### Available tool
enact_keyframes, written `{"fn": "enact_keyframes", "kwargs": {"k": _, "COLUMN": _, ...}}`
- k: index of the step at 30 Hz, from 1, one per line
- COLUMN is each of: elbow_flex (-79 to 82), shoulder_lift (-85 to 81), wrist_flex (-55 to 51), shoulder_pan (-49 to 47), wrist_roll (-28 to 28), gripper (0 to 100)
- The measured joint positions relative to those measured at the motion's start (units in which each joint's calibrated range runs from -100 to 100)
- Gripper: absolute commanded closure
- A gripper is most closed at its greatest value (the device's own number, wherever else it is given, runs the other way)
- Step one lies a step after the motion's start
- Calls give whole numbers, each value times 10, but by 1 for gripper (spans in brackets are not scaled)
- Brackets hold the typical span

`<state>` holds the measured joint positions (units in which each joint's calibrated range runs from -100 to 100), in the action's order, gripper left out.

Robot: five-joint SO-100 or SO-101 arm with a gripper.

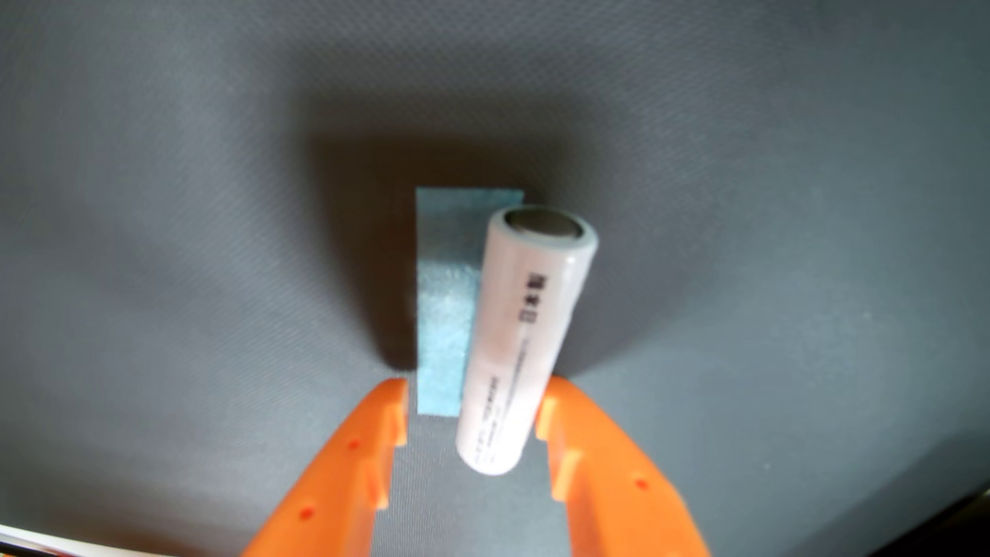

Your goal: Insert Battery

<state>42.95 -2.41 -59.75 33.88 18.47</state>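
Wrist view shows the gripper (474, 399) spread wide around the battery (527, 337) on blue tape (444, 300): not yet grasped or inserted.

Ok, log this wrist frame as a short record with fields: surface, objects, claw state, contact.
view: wrist view, blurred
surface: dark grey mat
battery: white cylindrical cell, flat metal end showing at the top of the picture, printed label along its side
tape: blue strip flat on the mat, partly hidden behind the battery
claw: orange claw, jaws apart, entering from the bottom edge
contact: battery sits between the fingers, close to the right finger; touch cannot be told; clear gap to the left finger
holder or slot: none in view
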Motion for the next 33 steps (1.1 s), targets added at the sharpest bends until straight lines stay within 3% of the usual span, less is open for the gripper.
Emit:
{"fn": "enact_keyframes", "kwargs": {"k": 15, "elbow_flex": 11, "shoulder_lift": 2, "wrist_flex": 31, "shoulder_pan": 0, "wrist_roll": 6, "gripper": 87}}
{"fn": "enact_keyframes", "kwargs": {"k": 26, "elbow_flex": 11, "shoulder_lift": 2, "wrist_flex": 34, "shoulder_pan": 0, "wrist_roll": 4, "gripper": 98}}
{"fn": "enact_keyframes", "kwargs": {"k": 33, "elbow_flex": 11, "shoulder_lift": 2, "wrist_flex": 34, "shoulder_pan": 0, "wrist_roll": 4, "gripper": 98}}
